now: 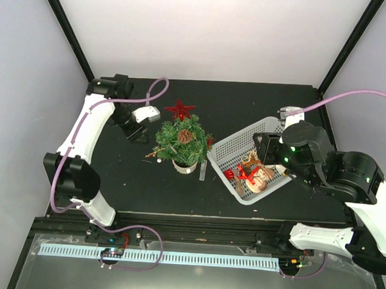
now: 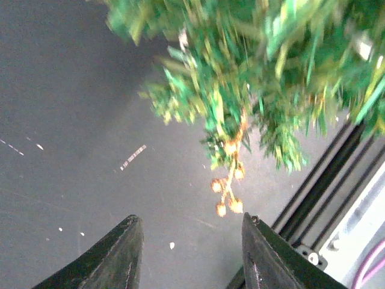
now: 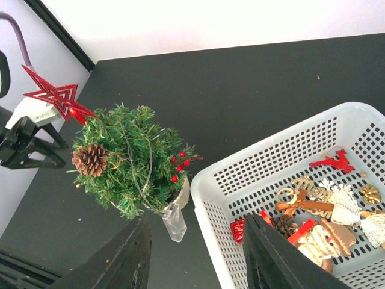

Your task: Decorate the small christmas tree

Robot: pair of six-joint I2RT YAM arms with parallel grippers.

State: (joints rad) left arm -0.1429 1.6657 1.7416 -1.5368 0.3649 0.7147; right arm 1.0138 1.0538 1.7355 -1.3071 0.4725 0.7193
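The small christmas tree (image 1: 182,141) stands upright near the middle of the black table (image 1: 134,180), its whitish base on the surface. A red glitter star (image 1: 180,109) sits at its top, a pine cone (image 1: 185,136) is lodged in the branches, and red berries (image 3: 179,162) show on its 3 o'clock side. A sprig of gold berries (image 2: 228,192) hangs from the foliage at about 8 o'clock.

The left gripper (image 2: 191,220) hovers just beside the tree at roughly 9 o'clock. Its jaws are parted and empty, and the gold sprig dangles just ahead of them.

At the tree's 3 o'clock a white plastic basket (image 1: 234,146) lies close by, holding a red reindeer (image 3: 334,161) and other ornaments. The right gripper (image 3: 195,218) hangs over the basket, jaws apart with nothing between them.
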